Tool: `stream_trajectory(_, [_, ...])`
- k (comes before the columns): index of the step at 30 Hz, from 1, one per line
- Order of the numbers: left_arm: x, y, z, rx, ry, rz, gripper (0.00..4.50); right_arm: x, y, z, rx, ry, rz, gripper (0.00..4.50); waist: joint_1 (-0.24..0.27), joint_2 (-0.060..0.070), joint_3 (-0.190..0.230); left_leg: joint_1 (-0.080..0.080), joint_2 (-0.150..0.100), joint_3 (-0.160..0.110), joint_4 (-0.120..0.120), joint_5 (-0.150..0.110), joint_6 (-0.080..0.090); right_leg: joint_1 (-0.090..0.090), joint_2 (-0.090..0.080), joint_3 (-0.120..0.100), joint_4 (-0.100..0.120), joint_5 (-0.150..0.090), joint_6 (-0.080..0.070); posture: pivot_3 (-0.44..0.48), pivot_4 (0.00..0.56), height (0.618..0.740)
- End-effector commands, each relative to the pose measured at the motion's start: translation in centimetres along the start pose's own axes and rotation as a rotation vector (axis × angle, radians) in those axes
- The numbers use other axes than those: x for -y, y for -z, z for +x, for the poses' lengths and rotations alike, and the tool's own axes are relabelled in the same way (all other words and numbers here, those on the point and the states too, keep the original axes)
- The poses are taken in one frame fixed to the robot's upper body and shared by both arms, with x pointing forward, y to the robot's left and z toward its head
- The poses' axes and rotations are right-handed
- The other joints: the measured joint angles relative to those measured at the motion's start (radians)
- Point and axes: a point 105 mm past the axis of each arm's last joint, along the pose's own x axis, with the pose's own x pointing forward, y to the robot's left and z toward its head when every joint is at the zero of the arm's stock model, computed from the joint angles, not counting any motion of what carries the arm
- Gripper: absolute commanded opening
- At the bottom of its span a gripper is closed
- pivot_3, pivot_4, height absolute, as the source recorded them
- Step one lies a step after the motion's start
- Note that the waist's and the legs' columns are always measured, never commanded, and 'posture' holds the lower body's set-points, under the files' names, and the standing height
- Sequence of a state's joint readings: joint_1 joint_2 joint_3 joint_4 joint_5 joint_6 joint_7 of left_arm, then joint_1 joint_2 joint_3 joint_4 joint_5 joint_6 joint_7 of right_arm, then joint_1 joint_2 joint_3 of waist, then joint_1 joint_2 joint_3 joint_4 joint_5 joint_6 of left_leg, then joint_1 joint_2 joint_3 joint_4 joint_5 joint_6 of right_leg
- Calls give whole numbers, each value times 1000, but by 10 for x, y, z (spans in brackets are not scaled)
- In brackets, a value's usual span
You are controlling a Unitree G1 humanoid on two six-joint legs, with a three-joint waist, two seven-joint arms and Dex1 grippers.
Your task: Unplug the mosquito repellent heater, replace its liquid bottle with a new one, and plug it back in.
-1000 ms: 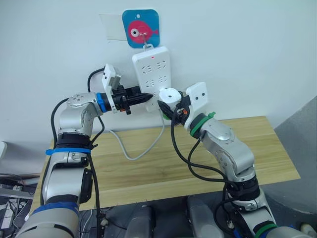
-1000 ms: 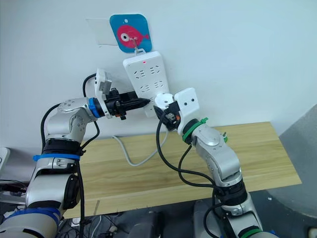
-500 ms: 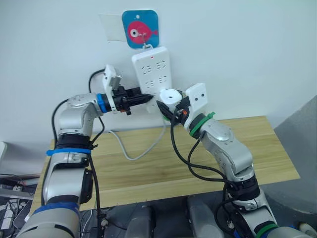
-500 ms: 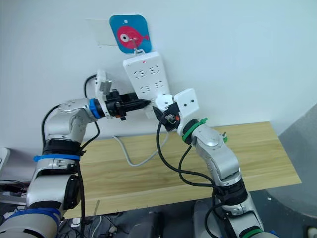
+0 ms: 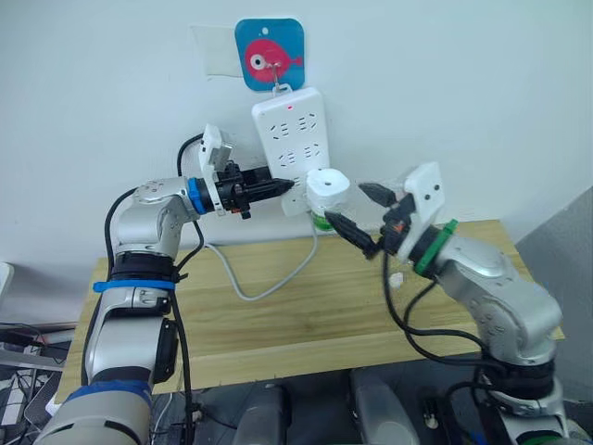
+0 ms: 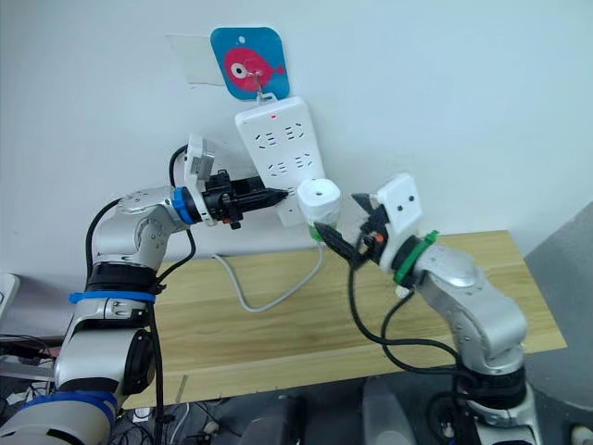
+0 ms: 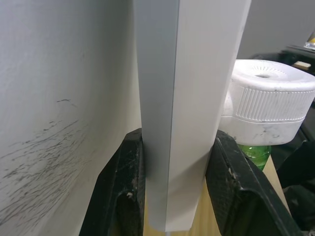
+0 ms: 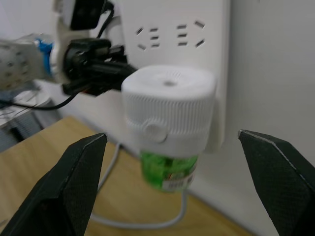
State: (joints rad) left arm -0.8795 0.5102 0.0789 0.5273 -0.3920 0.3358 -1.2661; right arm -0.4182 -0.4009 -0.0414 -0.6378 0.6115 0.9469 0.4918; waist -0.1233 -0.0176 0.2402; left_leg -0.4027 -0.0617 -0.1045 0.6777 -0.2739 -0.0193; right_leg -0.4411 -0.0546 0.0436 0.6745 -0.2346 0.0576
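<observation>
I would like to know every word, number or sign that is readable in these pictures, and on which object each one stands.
No text can be read.
Green liquid bottle under the mosquito repellent heater: its label has print, too blurred to read.
Blue wall hook plate: a pink fish drawing, no words.
Power strip: socket holes and a small red light, no lettering visible.

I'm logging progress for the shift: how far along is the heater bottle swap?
The swap looks finished: the mosquito repellent heater sits plugged into the power strip, green bottle attached. In hand: the left gripper clamps the strip's edge, and the right gripper is open beside the heater. Letting go of the strip and backing off remain.
</observation>
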Motion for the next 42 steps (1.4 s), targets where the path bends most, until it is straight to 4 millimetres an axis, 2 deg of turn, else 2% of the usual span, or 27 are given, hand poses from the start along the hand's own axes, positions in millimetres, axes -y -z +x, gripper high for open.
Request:
stream_trajectory(1, [-7,1,-7,-11,-40,17,1644,-14,-12,-7,37,-108,-13,4483,0,0,0,0,0,0,0,0,0,0,0,0,0,0,0,-165,183,740])
stream_trajectory(2, [-8,2,-10,-15,-50,17,2014,-14,-11,-6,38,-129,-5,4500,0,0,-2,0,0,0,0,0,0,0,0,0,1,0,0,-165,183,740])
stream_trajectory(5, [-10,6,-23,-31,-82,21,2760,-13,-10,-1,40,-162,-1,3937,-8,-1,-2,0,1,0,0,0,0,0,0,0,0,0,0,-146,181,740])
stream_trajectory(10, [-6,10,-44,-55,-131,37,4301,-11,-7,7,43,-191,-14,2118,-14,-1,-2,0,1,0,-1,0,0,-1,0,0,0,0,0,-108,183,740])
stream_trajectory(11, [-3,11,-48,-60,-136,43,4500,-10,-6,9,42,-195,-15,1772,-12,-1,-2,0,1,0,-1,0,-1,-1,0,0,-1,0,0,-87,184,740])
stream_trajectory(16, [30,0,-60,-53,-150,122,4500,-12,1,18,29,-217,-22,27,4,-1,-2,0,1,0,-1,0,-1,-1,-2,1,-1,0,0,-57,185,740])
stream_trajectory(20, [64,-8,-56,-36,-128,183,4500,-11,4,29,30,-200,-46,9,31,-1,-2,0,2,0,0,0,-1,-1,-2,1,-1,0,0,-39,185,740])
stream_trajectory(26, [98,-5,-51,-27,-150,188,4500,-7,9,42,36,-156,-73,9,49,-1,-2,0,1,1,0,0,-2,0,-2,1,-1,0,0,-24,185,740])
stream_trajectory(31, [103,-5,-49,-12,-188,164,4500,-3,9,42,41,-132,-68,9,68,-1,-2,1,1,1,0,0,-1,0,-2,1,-1,0,0,-14,187,740])
stream_trajectory(42, [106,-8,-46,4,-194,144,4500,8,6,46,53,-69,-85,9,70,-1,-3,1,2,1,0,0,-2,0,-1,1,-1,0,0,-24,184,740])
